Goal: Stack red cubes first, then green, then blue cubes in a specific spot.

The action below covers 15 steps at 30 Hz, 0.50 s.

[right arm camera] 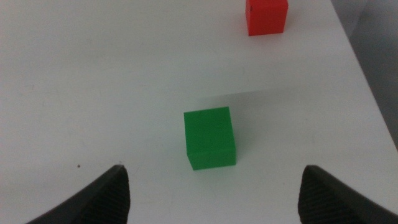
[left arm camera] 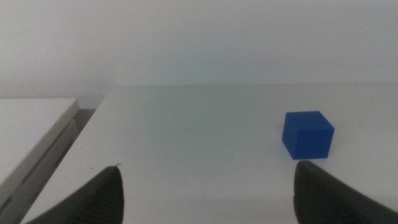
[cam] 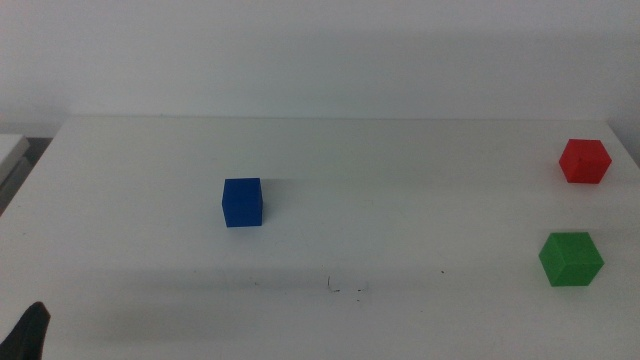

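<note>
Red cube [cam: 584, 160] sits far right on worktop [cam: 400, 200], beyond green cube [cam: 571, 259]; right tool [right arm camera: 211, 186], spread, nearer. Left tool [left arm camera: 208, 193], spread, faces blue cube [cam: 242, 202].

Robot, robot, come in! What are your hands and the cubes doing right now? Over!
Left hand open, empty, near blue cube. Right hand open, empty, short of green cube. Red cube untouched, nothing stacked. Marked spot unblocked.
</note>
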Each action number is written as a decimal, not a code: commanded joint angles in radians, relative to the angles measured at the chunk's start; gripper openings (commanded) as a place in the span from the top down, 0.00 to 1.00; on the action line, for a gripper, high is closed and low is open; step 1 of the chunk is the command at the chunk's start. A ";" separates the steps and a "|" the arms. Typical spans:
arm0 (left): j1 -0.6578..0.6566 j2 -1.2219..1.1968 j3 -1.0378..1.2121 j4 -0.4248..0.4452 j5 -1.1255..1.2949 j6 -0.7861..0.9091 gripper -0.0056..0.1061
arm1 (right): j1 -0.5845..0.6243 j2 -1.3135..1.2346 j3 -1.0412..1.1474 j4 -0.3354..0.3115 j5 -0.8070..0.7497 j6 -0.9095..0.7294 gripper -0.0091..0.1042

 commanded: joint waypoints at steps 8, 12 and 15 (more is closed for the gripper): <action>0.003 -0.004 0.000 -0.003 -0.013 0.000 0.11 | -0.008 0.153 -0.054 0.006 -0.031 0.005 0.10; 0.003 -0.004 0.000 -0.003 -0.013 0.000 0.11 | -0.047 0.366 -0.248 0.000 0.143 -0.014 0.10; 0.003 -0.004 0.000 -0.003 -0.013 0.000 0.11 | -0.096 0.566 -0.421 0.007 0.229 -0.074 0.10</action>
